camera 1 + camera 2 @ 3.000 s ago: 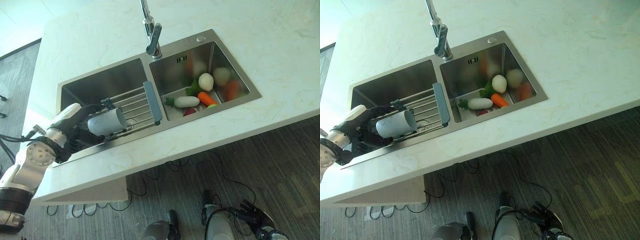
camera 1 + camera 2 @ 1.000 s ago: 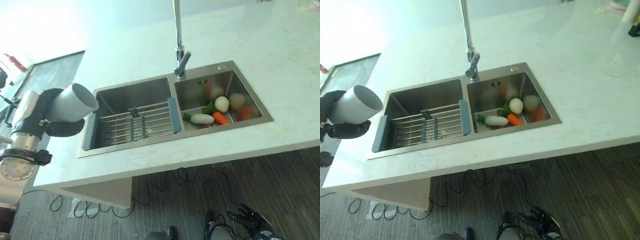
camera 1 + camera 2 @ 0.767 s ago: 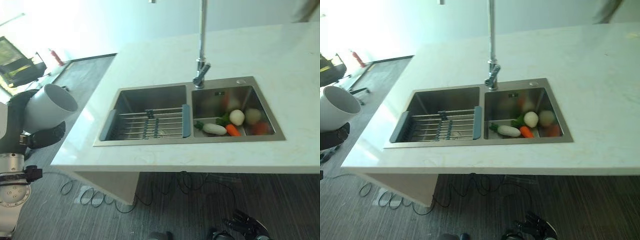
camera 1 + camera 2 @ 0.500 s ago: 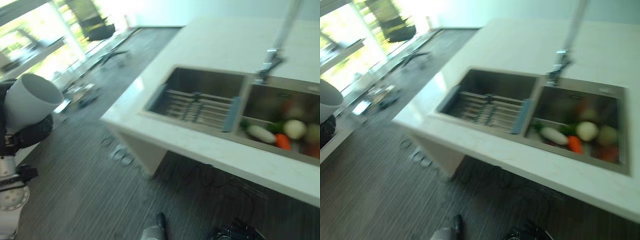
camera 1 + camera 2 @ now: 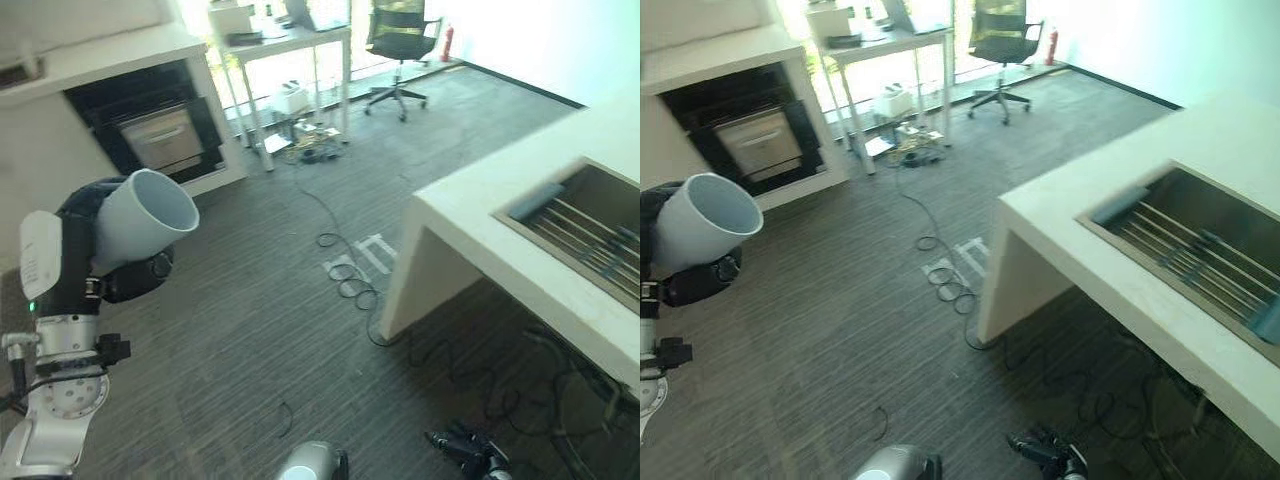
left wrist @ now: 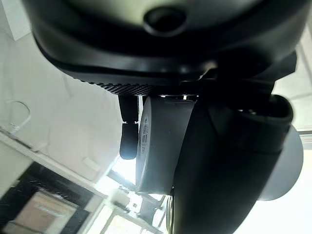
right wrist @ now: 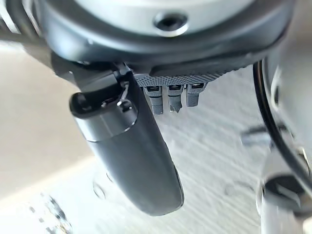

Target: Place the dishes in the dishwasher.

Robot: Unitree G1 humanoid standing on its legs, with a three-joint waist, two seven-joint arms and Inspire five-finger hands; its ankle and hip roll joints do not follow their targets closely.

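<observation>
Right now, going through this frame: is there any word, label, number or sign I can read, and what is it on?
Nothing can be read in full.
Small label on the white cup held in the left hand: print too small to read.
White marks on the floor by the counter: shapes, not legible as text.
Dark appliance front: no legible text.

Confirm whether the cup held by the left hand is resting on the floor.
No, the white cup is held up in the left hand, well above the dark floor.
</observation>
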